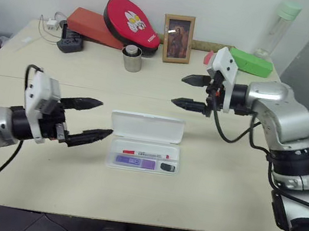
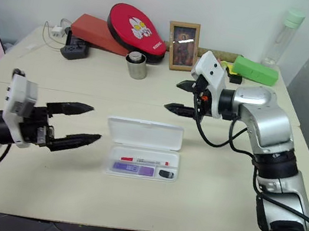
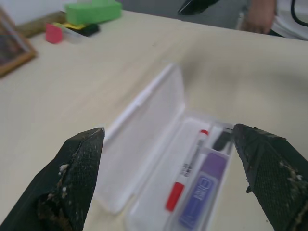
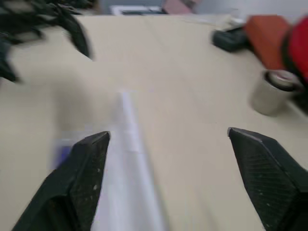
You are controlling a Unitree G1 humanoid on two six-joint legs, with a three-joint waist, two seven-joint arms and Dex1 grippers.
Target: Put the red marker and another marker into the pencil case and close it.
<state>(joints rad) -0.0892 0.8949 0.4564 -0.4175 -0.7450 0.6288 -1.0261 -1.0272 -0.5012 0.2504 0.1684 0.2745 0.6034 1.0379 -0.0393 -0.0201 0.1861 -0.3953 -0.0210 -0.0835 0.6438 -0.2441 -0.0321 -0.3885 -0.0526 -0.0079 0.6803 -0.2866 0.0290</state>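
Table [image 1: 201, 189]: one pale wooden top, carrying everything below.
Pencil case [image 1: 145, 142]: one white case, lying open at the table's middle with its lid [image 1: 147, 127] standing up on the far side.
Case contents: three items in the tray, side by side.
Red marker [image 1: 146, 153]: one, lying along the far slot of the tray, lengthwise.
Purple marker [image 1: 134, 161]: one, in the near slot, parallel to the red marker and just beside it.
Dark stub [image 1: 167, 167]: one small piece, in the near slot at the purple marker's right end.
Back-edge things: one red paddle-shaped case [image 1: 130, 23], one framed picture [image 1: 177, 38], one metal cup [image 1: 132, 58], one green box [image 1: 251, 62], one clear bottle [image 1: 277, 28], one power strip [image 1: 70, 44].
Left gripper [image 1: 95, 120]: one, level above the table just left of the pencil case, pointing toward it; fingers spread wide, nothing between them.
Right gripper [image 1: 187, 91]: one, raised well above the table beyond the case's far right corner, forearm bent inward, pointing to the robot's left; fingers apart and empty.
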